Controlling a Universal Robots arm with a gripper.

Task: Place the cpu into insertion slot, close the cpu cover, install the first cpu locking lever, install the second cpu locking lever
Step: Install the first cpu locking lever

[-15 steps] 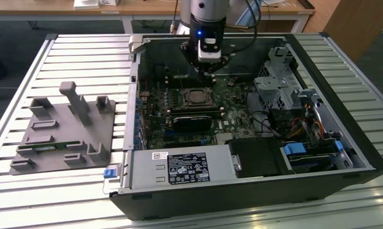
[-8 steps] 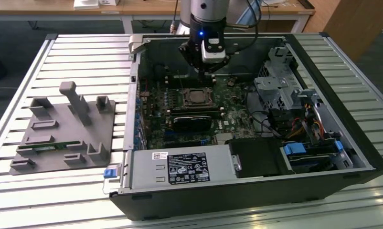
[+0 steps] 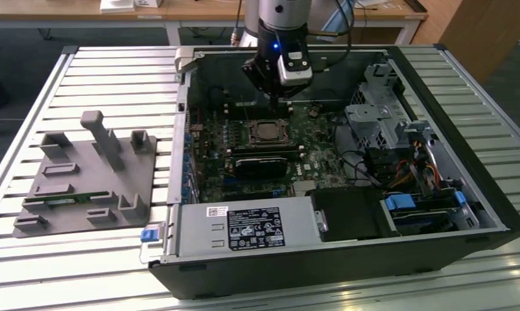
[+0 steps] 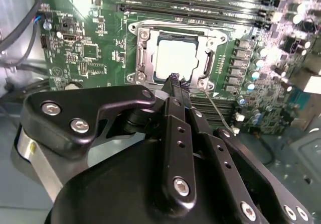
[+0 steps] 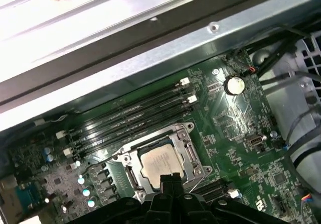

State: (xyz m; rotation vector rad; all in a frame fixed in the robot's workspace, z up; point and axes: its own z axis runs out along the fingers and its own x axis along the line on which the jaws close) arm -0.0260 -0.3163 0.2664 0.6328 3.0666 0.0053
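The cpu (image 4: pixel 175 58) lies flat in the insertion slot (image 4: pixel 200 33) on the green board, pale top facing up. The silvery cpu cover (image 4: pixel 142 58) sits down around it as a frame. A thin wire lever (image 4: pixel 216 109) slants away from one corner of the socket. My gripper (image 4: pixel 176 81) hangs just above the socket's edge, its black fingers (image 4: pixel 173 103) pressed together with nothing between them. In the first wrist view the gripper (image 5: pixel 170 179) overlaps the rim beside the cpu (image 5: pixel 158 161). In the exterior view the gripper (image 3: pixel 282 107) is inside the case, just behind the cpu (image 3: pixel 266 131).
Long black memory slots (image 5: pixel 135 116) run beside the socket. A black card (image 3: pixel 260 162) sits in front of it in the exterior view. A drive cage and cables (image 3: pixel 386 123) fill the case's right, a power supply (image 3: pixel 251 228) its front. A grey fixture (image 3: pixel 87 175) stands outside.
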